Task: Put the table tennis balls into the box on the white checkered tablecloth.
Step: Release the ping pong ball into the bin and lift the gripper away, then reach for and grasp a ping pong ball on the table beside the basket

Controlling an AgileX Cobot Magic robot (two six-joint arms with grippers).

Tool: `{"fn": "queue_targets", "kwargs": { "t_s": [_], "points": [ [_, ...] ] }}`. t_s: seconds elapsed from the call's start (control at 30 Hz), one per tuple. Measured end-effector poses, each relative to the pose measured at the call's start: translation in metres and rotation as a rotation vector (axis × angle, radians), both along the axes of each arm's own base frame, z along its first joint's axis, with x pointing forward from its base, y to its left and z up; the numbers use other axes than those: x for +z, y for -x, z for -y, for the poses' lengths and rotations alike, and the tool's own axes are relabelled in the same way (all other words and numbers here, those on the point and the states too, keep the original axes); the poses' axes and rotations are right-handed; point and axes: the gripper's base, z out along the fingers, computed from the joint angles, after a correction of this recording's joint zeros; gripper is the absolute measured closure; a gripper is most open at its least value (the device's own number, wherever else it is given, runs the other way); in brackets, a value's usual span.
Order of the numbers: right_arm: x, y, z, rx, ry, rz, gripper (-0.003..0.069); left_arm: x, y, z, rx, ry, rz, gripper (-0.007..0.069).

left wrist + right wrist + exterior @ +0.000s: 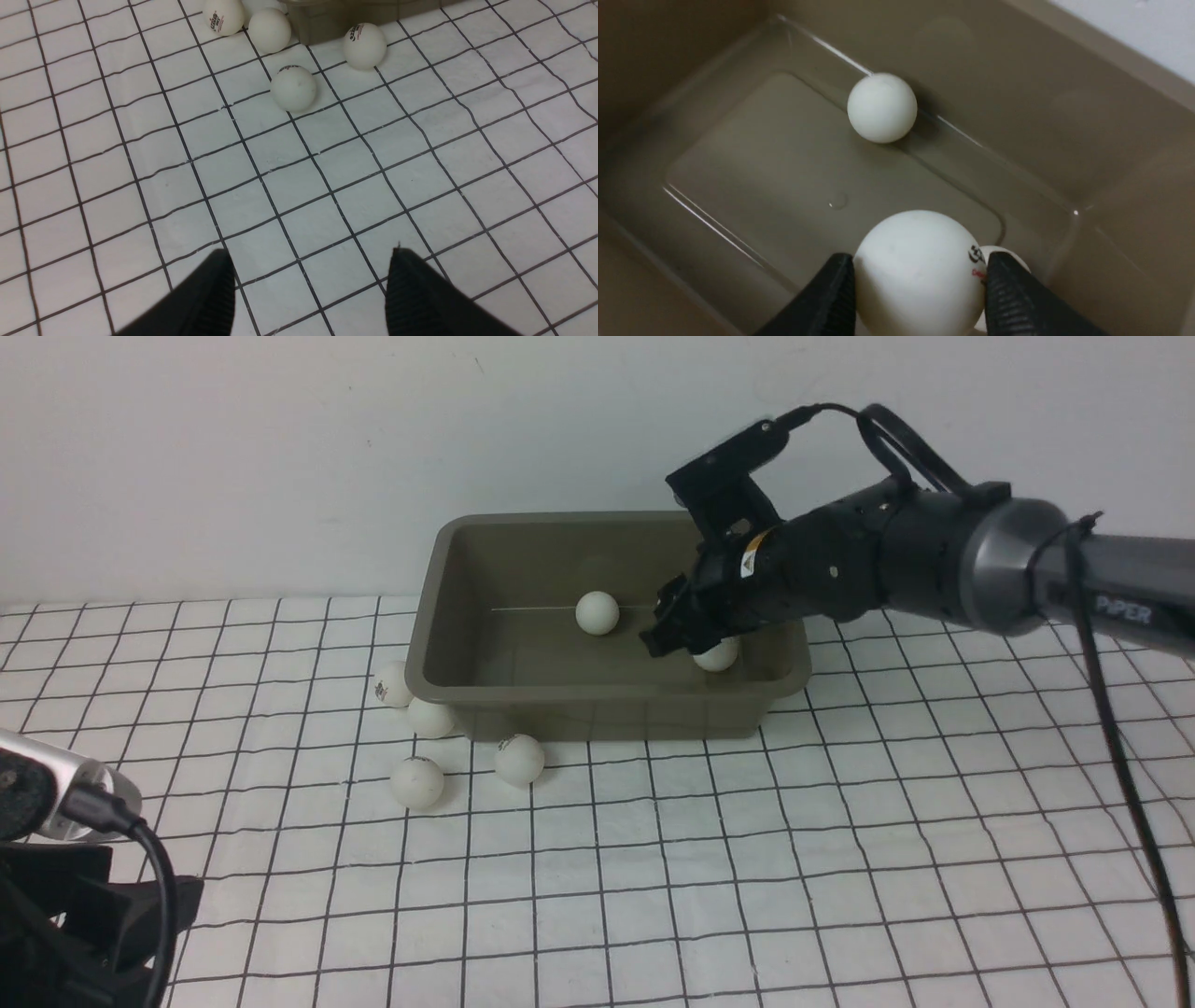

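L gripper [310,254] spread, empty; R gripper [919,257] pinching matte white ball [915,280] w/ dark mark over olive-grey box [738,163].

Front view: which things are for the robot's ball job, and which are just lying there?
For the job: four loose balls, two resting balls in the box, held ball, tablecloth, right gripper, jaws shut on the held ball.

Just there: wall, black cable, left gripper, jaws open, idle.
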Motion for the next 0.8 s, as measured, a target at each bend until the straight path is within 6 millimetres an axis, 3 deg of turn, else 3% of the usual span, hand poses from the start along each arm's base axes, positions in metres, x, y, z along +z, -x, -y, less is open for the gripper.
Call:
{"fn": "queue_targets", "kwargs": {
  "t_s": [0.17,0.27,0.37,0.57,0.67,0.8],
  "points": [
    [0.008,-0.006,-0.002,0.016,0.009,0.036,0.0165,0.001,0.000,0.002,-0.011,0.031,0.009,0.0230],
    [0.015,-0.005,0.001,0.028,0.042,0.057,0.0137,0.003,-0.002,0.005,-0.029,0.048,0.024,0.0230],
    [0.034,-0.001,0.011,0.047,0.128,0.094,0.0131,0.003,-0.006,0.008,-0.072,0.060,0.043,0.0230],
    [0.140,0.037,0.046,-0.018,0.224,0.291,0.0131,0.001,-0.027,0.011,-0.092,0.104,0.076,0.0230],
    [0.206,0.077,0.072,-0.107,0.171,0.401,0.0131,-0.004,-0.040,0.010,-0.060,0.120,0.074,0.0230],
    [0.267,0.137,0.105,-0.192,0.081,0.471,0.0139,-0.015,-0.061,0.010,-0.057,0.129,0.039,0.0230]
  ]
}}
